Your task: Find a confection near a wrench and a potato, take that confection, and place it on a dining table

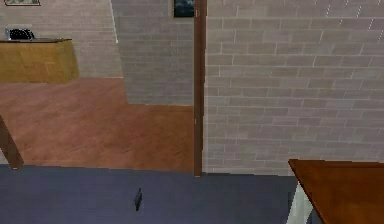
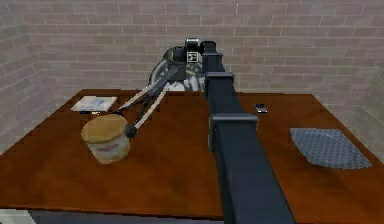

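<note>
A round tan-topped thing with a pale lower part, shaped like a small cake (image 2: 106,139), is at the tips of my gripper (image 2: 126,118) over a brown wooden table (image 2: 170,168). The gripper's two thin fingers (image 2: 146,97) slant down to the left from its dark body. The arm (image 2: 238,135) rises from the bottom edge across the tabletop. I cannot tell whether the gripper holds the cake-like thing or whether it rests on the table. In the forward view a corner of a brown table (image 1: 342,188) shows at the lower right.
On the table lie a flat pale book-like thing (image 2: 95,102), a small dark object (image 2: 260,107) and a grey-blue mat (image 2: 328,147). Brick walls stand behind. Ahead, a wooden door post (image 1: 199,90) frames a wood-floored room with a counter (image 1: 38,62). A small dark thing (image 1: 138,198) lies on the grey floor.
</note>
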Available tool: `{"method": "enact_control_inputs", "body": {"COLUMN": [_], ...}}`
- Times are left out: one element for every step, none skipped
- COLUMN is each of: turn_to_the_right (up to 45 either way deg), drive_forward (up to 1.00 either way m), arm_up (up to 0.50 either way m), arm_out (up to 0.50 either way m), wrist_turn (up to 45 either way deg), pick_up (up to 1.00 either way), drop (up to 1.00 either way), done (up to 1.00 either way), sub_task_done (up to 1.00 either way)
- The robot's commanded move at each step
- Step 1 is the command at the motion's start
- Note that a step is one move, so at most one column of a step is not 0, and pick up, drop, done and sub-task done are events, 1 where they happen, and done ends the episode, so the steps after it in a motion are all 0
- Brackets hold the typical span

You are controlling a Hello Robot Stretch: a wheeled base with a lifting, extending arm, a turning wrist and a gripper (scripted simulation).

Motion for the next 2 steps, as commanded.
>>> {"method": "enact_control_inputs", "body": {"turn_to_the_right": [0.0, 0.0], "drive_forward": [0.0, 0.0], "arm_up": [0.0, 0.0], "arm_out": [0.0, 0.0], "wrist_turn": [45.0, 45.0], "pick_up": [0.0, 0.0], "drop": [0.0, 0.0], "done": [0.0, 0.0], "sub_task_done": [0.0, 0.0]}}
